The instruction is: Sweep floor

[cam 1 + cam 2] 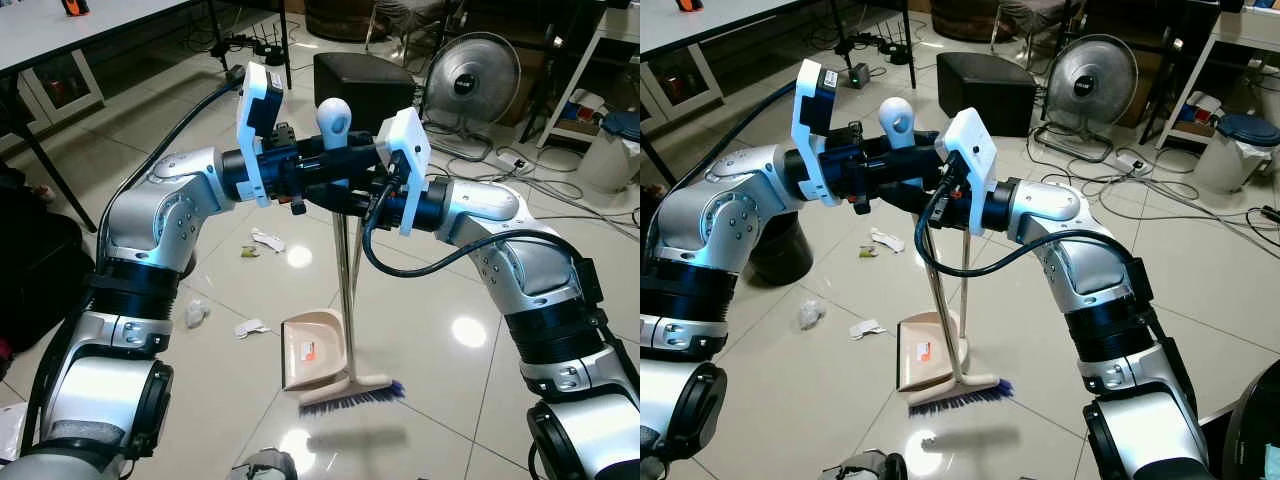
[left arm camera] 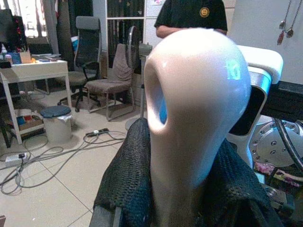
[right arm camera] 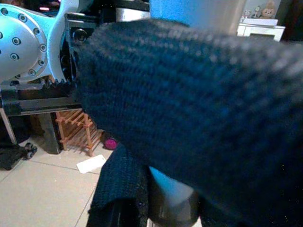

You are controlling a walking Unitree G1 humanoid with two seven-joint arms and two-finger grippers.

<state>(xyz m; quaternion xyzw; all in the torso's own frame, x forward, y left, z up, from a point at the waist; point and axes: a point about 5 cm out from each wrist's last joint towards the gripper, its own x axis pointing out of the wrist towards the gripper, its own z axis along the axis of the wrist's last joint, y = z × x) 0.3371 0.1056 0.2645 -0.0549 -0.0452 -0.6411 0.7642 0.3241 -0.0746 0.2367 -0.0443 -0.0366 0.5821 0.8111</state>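
Both my left gripper (image 1: 300, 172) and right gripper (image 1: 362, 182) are clamped on the broom handle (image 2: 194, 109), just under its white looped top. My fingers hide the grip itself. The broom head (image 1: 352, 394) hangs just above the tiles in front of the dustpan (image 1: 312, 348); paper scraps (image 1: 266, 240) lie beyond the dustpan.

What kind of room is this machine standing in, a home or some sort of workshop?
It looks like a workroom or office within a home, though that is a guess. A standing fan and loose cables sit on the tiled floor, a desk and office chair stand nearby, and paper scraps lie about.
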